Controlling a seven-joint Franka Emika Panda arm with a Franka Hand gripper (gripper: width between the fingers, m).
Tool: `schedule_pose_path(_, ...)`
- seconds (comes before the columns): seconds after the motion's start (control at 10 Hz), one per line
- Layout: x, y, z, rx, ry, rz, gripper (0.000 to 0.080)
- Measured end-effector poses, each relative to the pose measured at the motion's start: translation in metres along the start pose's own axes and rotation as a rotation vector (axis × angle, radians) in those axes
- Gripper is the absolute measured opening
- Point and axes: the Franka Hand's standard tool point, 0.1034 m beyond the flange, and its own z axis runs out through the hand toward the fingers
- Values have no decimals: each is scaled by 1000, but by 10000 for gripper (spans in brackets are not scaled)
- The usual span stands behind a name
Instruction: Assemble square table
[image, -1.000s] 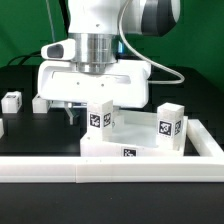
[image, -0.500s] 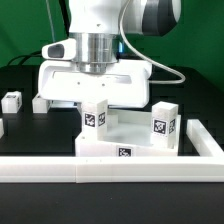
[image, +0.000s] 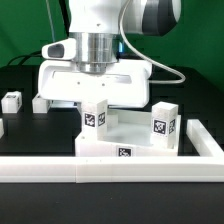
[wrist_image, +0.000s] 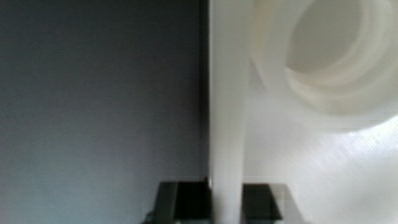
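Note:
The square table's white top (image: 128, 138) lies flat with its raised rim up, in front of the arm. Two tagged white legs stand on it, one at the near left corner (image: 96, 115) and one at the right (image: 165, 123). My gripper (image: 82, 108) reaches down at the top's far left side, its fingertips hidden behind the left leg. In the wrist view my gripper (wrist_image: 221, 200) is shut on the top's thin rim wall (wrist_image: 228, 100), one black finger (wrist_image: 178, 203) on each side. A round corner socket (wrist_image: 347, 60) shows beside the rim.
Two loose tagged legs (image: 11, 100) (image: 38, 103) sit on the black table at the exterior view's left. The long white L-shaped border rail (image: 110, 170) runs along the front and up the right side (image: 205, 140), close against the top.
The jaws have shut on the top's rim. The top and the two legs on it slid slightly towards the exterior view's left, then stayed still.

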Motion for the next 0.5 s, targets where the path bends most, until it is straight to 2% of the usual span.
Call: schedule_pose_path(0.5,0,1,0,0,1,-14,58)
